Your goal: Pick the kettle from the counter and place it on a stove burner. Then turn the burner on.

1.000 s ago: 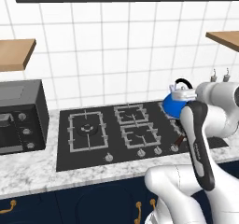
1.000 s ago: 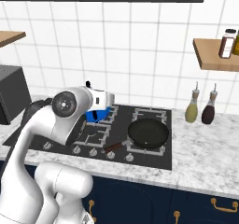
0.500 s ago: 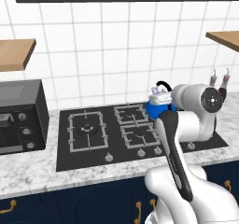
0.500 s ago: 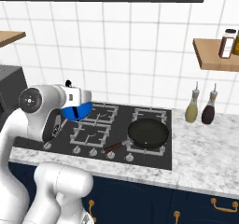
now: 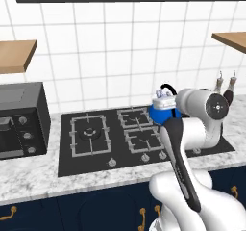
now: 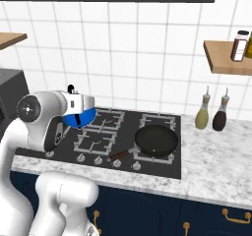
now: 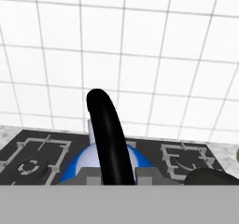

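Note:
My gripper (image 5: 166, 102) is shut on the thin black handle (image 7: 109, 139) of the blue kettle (image 5: 162, 112), which hangs just above the back of the black stove (image 5: 65, 163), by the rear middle grate. From the right, the kettle (image 6: 78, 118) sits under the white hand (image 6: 78, 103), partly hidden by the arm. In the hand view the gripper (image 7: 119, 174) clamps the handle over the blue dome (image 7: 84, 164). The large square stove burner (image 5: 90, 134) lies to the kettle's left, seen low left in the hand view (image 7: 29, 166). The marble counter (image 5: 29, 179) runs along the front.
A black frying pan (image 6: 156, 139) rests on the right burner, handle toward the silver knobs (image 6: 116, 162). Two bottles (image 6: 203, 114) stand on the counter at the right. A black microwave (image 5: 19, 121) stands left of the stove. Wooden shelves (image 6: 224, 58) hang at both sides.
The arm has swung left with the kettle in its grip, from the stove's right end to over the middle grates. Over the last half second it barely moved.

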Controlling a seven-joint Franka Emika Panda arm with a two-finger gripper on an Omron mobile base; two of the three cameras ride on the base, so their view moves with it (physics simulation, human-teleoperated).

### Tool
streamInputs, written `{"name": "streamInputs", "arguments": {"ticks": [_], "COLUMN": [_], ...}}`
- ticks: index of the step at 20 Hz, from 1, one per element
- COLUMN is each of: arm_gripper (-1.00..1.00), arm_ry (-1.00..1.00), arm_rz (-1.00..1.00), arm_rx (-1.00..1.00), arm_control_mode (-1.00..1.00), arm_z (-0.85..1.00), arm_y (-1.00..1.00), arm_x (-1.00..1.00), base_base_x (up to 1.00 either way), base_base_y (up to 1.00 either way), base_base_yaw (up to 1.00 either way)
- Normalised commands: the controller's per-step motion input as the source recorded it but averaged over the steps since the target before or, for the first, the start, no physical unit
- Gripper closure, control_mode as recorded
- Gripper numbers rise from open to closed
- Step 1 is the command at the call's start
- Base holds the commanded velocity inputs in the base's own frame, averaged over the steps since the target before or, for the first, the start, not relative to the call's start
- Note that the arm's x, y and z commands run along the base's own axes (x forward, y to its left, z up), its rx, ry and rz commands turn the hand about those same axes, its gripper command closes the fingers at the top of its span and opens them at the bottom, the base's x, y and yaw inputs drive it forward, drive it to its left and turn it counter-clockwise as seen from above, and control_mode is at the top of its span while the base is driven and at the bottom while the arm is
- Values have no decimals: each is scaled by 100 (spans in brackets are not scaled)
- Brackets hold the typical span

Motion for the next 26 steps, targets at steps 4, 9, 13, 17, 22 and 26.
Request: {"name": "streamInputs", "arguments": {"ticks": [4, 9, 13, 17, 22, 26], "arm_gripper": [100, 100, 100, 100, 100, 100], "arm_ry": [-1, 4, 2, 2, 10, 17], "arm_rz": [0, 0, 0, 7, 1, 0], "arm_rx": [1, 0, 0, 5, -3, -10], "arm_control_mode": [-100, -100, -100, -100, -100, -100], "arm_z": [1, 4, 0, -15, -25, -28], "arm_y": [100, 100, 100, 85, 45, 49], "arm_x": [0, 0, 11, 41, 77, 77], "base_base_x": [0, 0, 0, 0, 0, 0], "base_base_y": [0, 0, 0, 0, 0, 0], "base_base_yaw": [0, 0, 0, 0, 0, 0]}}
